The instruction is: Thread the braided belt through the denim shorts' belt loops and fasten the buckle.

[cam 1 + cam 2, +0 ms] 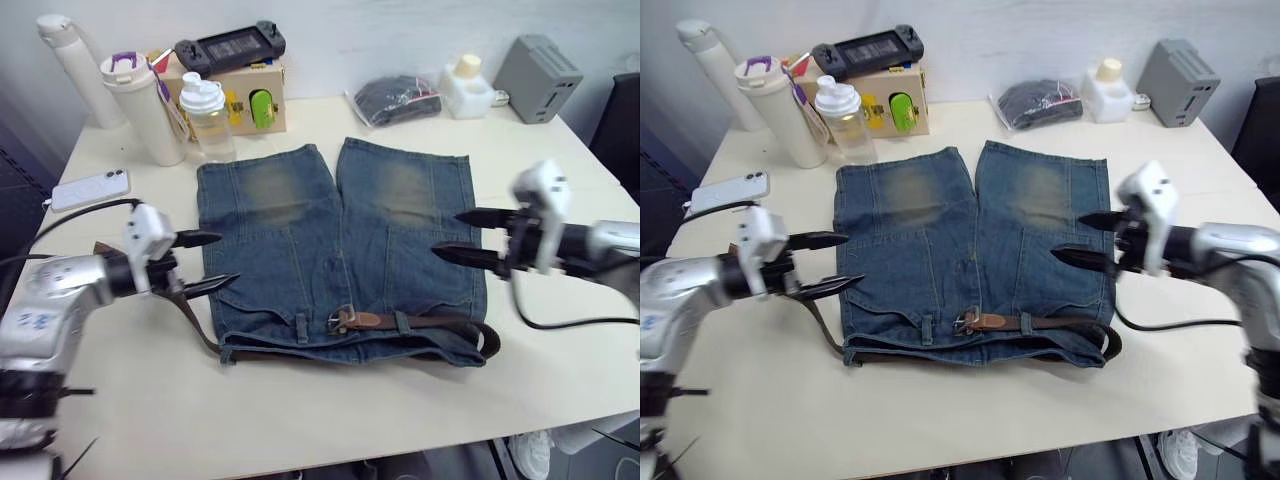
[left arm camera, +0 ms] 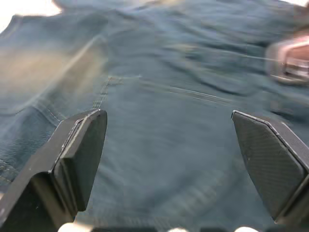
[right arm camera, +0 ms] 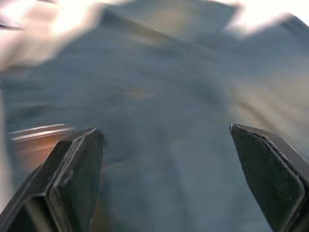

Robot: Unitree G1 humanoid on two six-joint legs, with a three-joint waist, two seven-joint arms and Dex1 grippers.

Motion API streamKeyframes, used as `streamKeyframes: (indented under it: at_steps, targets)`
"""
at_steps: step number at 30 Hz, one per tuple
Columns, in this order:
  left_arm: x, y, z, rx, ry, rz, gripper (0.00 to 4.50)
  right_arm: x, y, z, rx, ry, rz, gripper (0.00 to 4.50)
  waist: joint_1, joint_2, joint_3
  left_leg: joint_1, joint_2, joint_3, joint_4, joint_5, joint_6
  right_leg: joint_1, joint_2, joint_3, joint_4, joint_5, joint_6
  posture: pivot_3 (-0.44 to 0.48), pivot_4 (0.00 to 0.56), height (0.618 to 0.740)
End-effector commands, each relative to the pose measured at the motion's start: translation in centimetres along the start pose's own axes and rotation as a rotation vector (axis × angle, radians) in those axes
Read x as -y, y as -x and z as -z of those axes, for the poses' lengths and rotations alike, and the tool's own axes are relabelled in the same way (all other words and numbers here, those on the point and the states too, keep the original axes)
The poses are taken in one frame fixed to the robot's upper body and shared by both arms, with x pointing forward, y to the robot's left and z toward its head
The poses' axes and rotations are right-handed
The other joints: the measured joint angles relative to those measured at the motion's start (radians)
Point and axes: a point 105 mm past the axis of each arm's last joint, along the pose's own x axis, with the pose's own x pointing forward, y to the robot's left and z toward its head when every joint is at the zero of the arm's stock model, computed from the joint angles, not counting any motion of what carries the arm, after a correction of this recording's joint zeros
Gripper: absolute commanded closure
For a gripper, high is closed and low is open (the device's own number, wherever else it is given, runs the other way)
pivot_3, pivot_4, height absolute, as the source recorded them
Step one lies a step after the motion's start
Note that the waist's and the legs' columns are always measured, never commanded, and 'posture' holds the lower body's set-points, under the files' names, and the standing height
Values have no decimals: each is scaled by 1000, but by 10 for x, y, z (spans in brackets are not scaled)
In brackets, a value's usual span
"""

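Both pincers, left (image 1: pixel 213 262) and right (image 1: pixel 448 234), gape beside denim shorts (image 1: pixel 340 250) edges.

The denim shorts (image 1: pixel 340 250) lie flat on the table (image 1: pixel 330 410), the braided belt (image 1: pixel 400 322) along the waistband. 2 grippers, left (image 1: pixel 210 262) and right (image 1: pixel 448 235), hover spread at either side.

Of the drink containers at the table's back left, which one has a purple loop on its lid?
The middle one, the cream tumbler; the tall white flask and the small clear shaker bottle have plain white tops.
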Motion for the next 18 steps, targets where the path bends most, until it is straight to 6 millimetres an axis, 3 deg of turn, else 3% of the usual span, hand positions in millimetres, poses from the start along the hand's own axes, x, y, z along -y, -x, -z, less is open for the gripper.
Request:
streamKeyframes:
  at_steps: [1,7,8,11,14,18]
  targets:
    - [-14,-16,27,-113,-12,-53,0,15,-18,13,-97,36,107,58,1,-2,0,-1,0,1,0,0,0,-2,0,0,0,0,0,0,150,690]
    - [-14,-33,53,-226,-42,-7,0,20,-40,45,-244,10,100,58,4,-3,-1,-11,-3,1,3,3,4,-10,-3,-1,2,1,3,0,150,690]
    - [-12,-34,55,-239,-57,5,255,19,-41,50,-268,7,92,18,3,-4,-2,-10,-3,1,4,3,5,-9,-4,-1,2,2,4,0,150,690]
    - [-3,-34,65,-272,-79,65,1222,16,-45,59,-304,-23,59,851,3,-6,-4,-5,-5,1,5,4,6,-3,-5,1,2,3,6,0,150,690]
    - [1,-32,72,-298,-103,88,2508,16,-48,66,-331,-31,56,2246,-1,-5,-8,6,-5,0,2,3,4,8,-6,2,-1,3,5,0,150,690]
    - [3,-32,73,-299,-112,89,4210,19,-52,67,-336,-20,78,4162,-3,-5,-15,7,-3,-2,2,2,2,9,-7,4,-2,2,5,0,150,690]
